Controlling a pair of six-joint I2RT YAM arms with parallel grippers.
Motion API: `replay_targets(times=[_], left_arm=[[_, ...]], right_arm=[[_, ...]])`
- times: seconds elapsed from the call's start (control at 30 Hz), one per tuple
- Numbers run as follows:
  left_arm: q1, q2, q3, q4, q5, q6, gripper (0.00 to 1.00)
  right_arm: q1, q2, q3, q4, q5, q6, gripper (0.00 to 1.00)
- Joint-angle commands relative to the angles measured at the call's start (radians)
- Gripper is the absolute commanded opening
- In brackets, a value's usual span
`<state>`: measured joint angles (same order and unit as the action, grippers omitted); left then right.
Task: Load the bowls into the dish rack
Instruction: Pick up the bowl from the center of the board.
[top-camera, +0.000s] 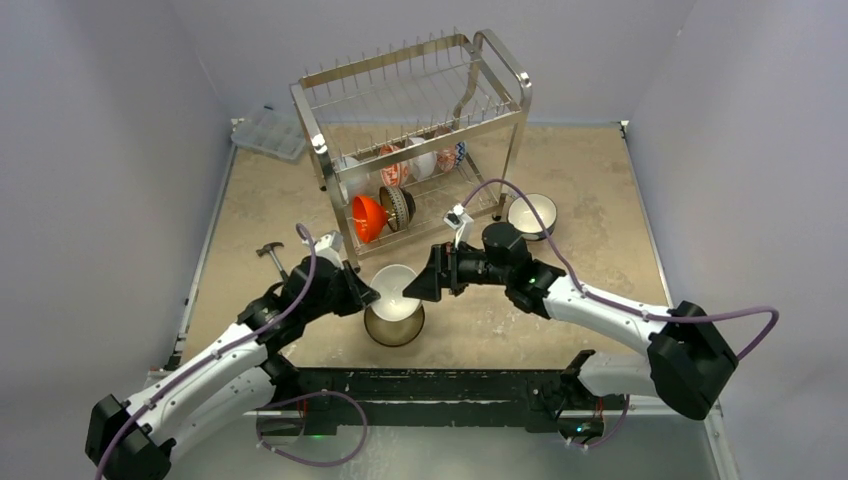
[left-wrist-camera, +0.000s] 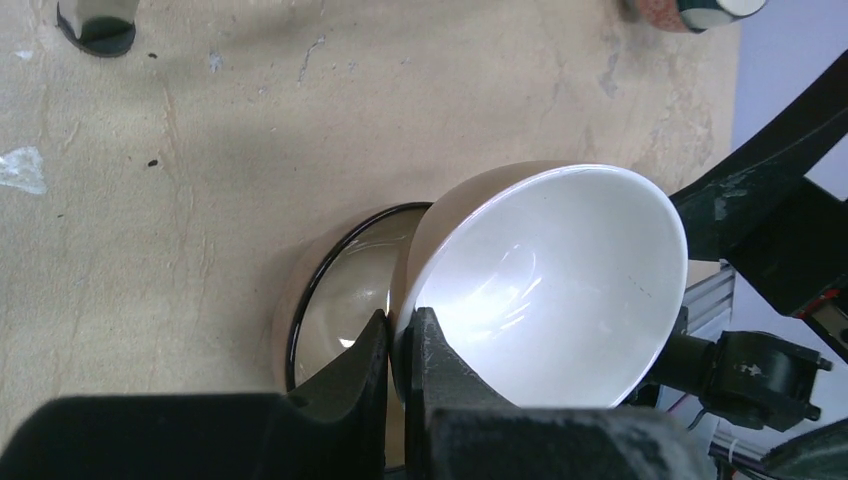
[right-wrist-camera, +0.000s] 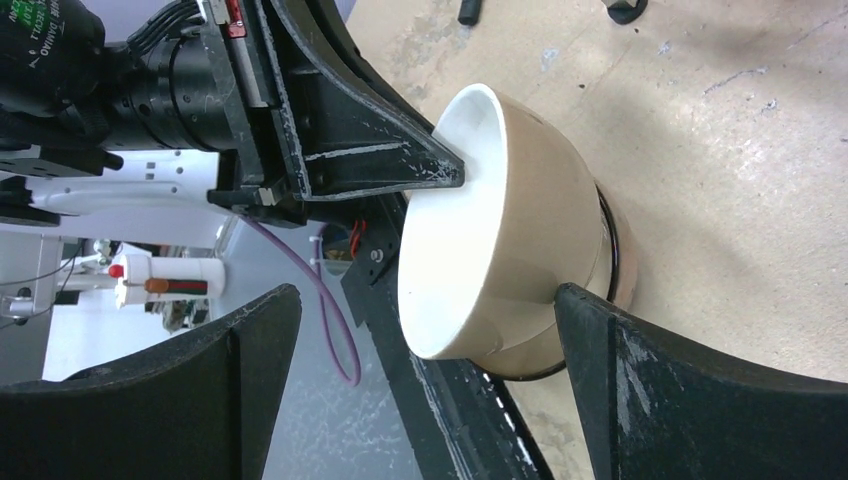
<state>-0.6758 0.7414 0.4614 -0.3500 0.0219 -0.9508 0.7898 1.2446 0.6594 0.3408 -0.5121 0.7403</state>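
- Looking at the top view: left gripper (top-camera: 372, 296) is clamped on the rim of the tan bowl (top-camera: 393, 285), lower centre of frame, with the bowl tilted over the brown bowl (top-camera: 393, 327) on the table (top-camera: 600, 200).
- Right gripper (top-camera: 420, 285) faces it from the right, jaws spread wide, holding nothing.
- Dish rack (top-camera: 410, 130) sits upper centre, well apart. The orange bowl (top-camera: 367, 217) and others are already in its lower tier.
- Risk: a one-edge pinch on a ceramic bowl. It could pivot or slip out and drop onto the brown bowl, chipping both.
- Left wrist view: left fingers (left-wrist-camera: 440, 350) are closed on the rim at lower centre, one inside, one outside.
- Glossy white interior looks slick, so the pinch may creep.
- Tan bowl overlaps the brown bowl at centre left; can't tell whether they touch. If they do, any drag shoves the lower bowl.
- Right wrist view: right fingers (right-wrist-camera: 680, 400) stand wide at lower left and lower right, tan bowl between them.
- Right-hand finger is just beside the outer wall; contact unclear.
- Risk: closing off-centre on that curved wall could squirt the bowl out or twist it against the left pinch.
- Left finger sits on the rim at upper centre, near the right jaws, so a gripper clash is possible.
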Motion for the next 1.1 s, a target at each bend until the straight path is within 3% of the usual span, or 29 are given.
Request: replay_targets(times=[0.0, 0.27, 0.53, 0.7, 0.93, 1.07], left_arm=[[-0.007, -0.093, 0.027, 0.172, -0.005, -0.036, 0.0], [-0.006, -0.201, 0.017, 0.231, -0.014, -0.002, 0.0], [-0.006, -0.123, 0.034, 0.365, 0.117, 0.038, 0.0], [-0.007, -0.086, 0.051, 0.359, 0.113, 0.055, 0.0], [-0.006, -0.051, 0.09, 0.245, 0.071, 0.113, 0.0], [-0.006, -0.026, 0.088, 0.269, 0.098, 0.118, 0.0]], right_arm=[[0.0, -0.039, 0.046, 0.007, 0.002, 0.012, 0.99], [-0.001, -0.088, 0.007, 0.123, -0.036, 0.113, 0.99], [-0.001, -0.042, -0.08, 0.382, -0.096, 0.249, 0.99], [-0.001, -0.019, -0.092, 0.465, -0.129, 0.297, 0.96], [-0.001, -0.031, -0.098, 0.508, -0.157, 0.332, 0.83], [-0.002, -0.027, -0.092, 0.517, -0.158, 0.334, 0.64]])
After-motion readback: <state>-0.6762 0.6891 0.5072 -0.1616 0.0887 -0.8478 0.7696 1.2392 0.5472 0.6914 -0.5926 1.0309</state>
